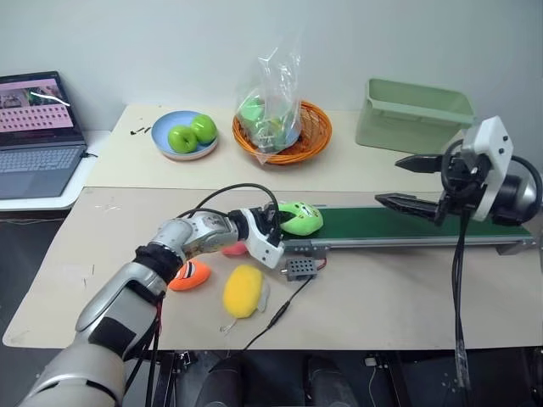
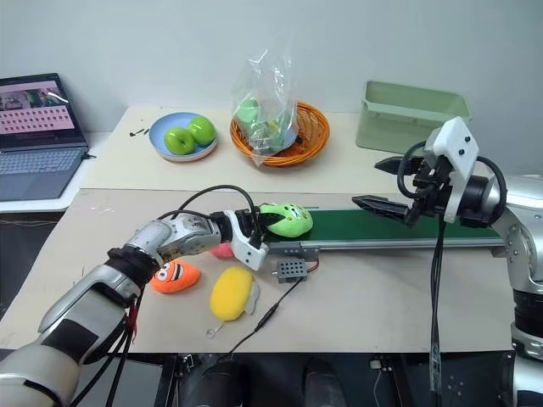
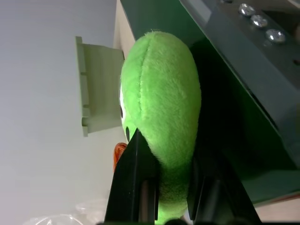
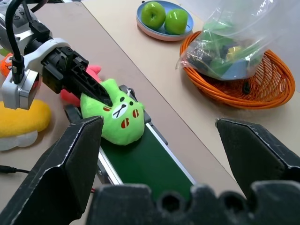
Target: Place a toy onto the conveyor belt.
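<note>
Toy (image 1: 300,218) sits at the near end of the conveyor belt (image 1: 407,224), pinched by the left gripper (image 1: 276,222) fingers, apparently for release there. Right gripper (image 1: 405,181) hovers above the belt, fingers wide, holding nothing.

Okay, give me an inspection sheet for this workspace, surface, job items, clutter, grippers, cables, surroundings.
Surface: beige table, lightly scuffed.
Job's things: lime-green toy at the near end of the conveyor belt.
Clutter: orange plush, yellow plush, pink plush, apples on a blue plate, bagged items in an orange basket, pale green bin.
Grippers: left gripper fingers on either side of the toy; right gripper open above the belt.
Cables: black cable lying on the table.
Surroundings: open laptop on a side table.
</note>
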Robot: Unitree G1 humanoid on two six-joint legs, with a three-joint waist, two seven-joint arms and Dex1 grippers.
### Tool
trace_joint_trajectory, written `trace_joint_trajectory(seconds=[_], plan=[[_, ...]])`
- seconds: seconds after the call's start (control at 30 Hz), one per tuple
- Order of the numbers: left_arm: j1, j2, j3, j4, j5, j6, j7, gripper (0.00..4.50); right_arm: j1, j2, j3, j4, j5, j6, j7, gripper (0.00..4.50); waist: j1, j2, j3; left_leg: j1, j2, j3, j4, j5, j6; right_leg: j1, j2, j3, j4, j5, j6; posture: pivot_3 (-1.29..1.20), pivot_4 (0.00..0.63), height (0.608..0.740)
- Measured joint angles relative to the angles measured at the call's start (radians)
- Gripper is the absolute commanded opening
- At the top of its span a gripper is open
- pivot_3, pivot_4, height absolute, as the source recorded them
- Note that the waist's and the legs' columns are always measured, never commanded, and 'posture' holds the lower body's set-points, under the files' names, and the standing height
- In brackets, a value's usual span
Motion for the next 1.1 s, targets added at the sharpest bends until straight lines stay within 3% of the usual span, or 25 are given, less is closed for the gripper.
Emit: trace_joint_trajectory(seconds=[0.17,0.27,0.4,0.57,0.63,0.8,1.1], plan=[[-0.009,-0.003,0.035,0.009,-0.134,-0.033,-0.132,3.52,0.004,-0.002,-0.013,-0.002,0.006,0.002,-0.007,4.5,-0.002,0.0,0.0,0.0,0.0,0.0,0.0,0.0,0.0,0.0,0.0,0.0,0.0,0.0,0.0,0.0,0.15,0.74],[0.006,0.011,0.069,-0.057,-0.299,-0.017,-0.323,4.47,0.003,-0.002,-0.013,0.0,0.007,0.002,-0.015,4.5,-0.004,0.0,0.0,0.0,0.001,0.0,0.0,0.0,0.0,0.0,0.0,0.0,0.0,0.0,0.0,0.0,0.15,0.74],[0.143,0.086,0.087,-0.339,-0.666,0.211,-0.736,4.47,-0.015,-0.002,0.017,0.021,-0.004,-0.001,-0.015,4.5,-0.015,0.002,-0.001,0.0,0.001,0.0,0.0,0.0,0.0,0.0,0.0,0.001,0.0,0.0,0.0,0.0,0.15,0.74],[0.243,0.184,0.168,-0.63,-0.96,0.664,-0.967,4.47,-0.047,-0.001,0.031,0.039,-0.004,-0.009,-0.003,4.5,-0.024,0.002,0.0,0.0,0.002,-0.001,0.002,0.0,0.0,-0.001,0.001,0.001,0.002,0.0,0.0,0.0,0.15,0.74],[0.256,0.225,0.267,-0.726,-1.074,0.849,-0.984,4.47,-0.054,-0.001,0.043,0.044,-0.004,-0.014,0.007,4.5,-0.025,0.002,0.0,0.001,0.002,-0.001,0.003,0.0,0.001,0.0,0.001,0.001,0.001,-0.001,0.001,0.0,0.15,0.74],[0.292,0.24,0.415,-0.813,-1.194,1.092,-0.945,4.47,-0.079,0.001,0.065,0.071,-0.006,-0.023,0.023,4.5,-0.025,0.002,0.0,0.002,0.002,-0.001,0.003,0.0,0.001,0.0,0.001,0.001,0.001,-0.001,0.001,0.0,0.15,0.74],[0.409,0.331,0.648,-0.997,-1.35,1.358,-0.889,4.47,-0.118,0.006,0.104,0.129,-0.014,-0.06,0.08,4.5,-0.026,0.002,0.0,0.001,0.002,-0.001,0.003,0.0,0.001,0.0,0.001,0.001,0.001,-0.001,0.001,0.0,0.15,0.74]])
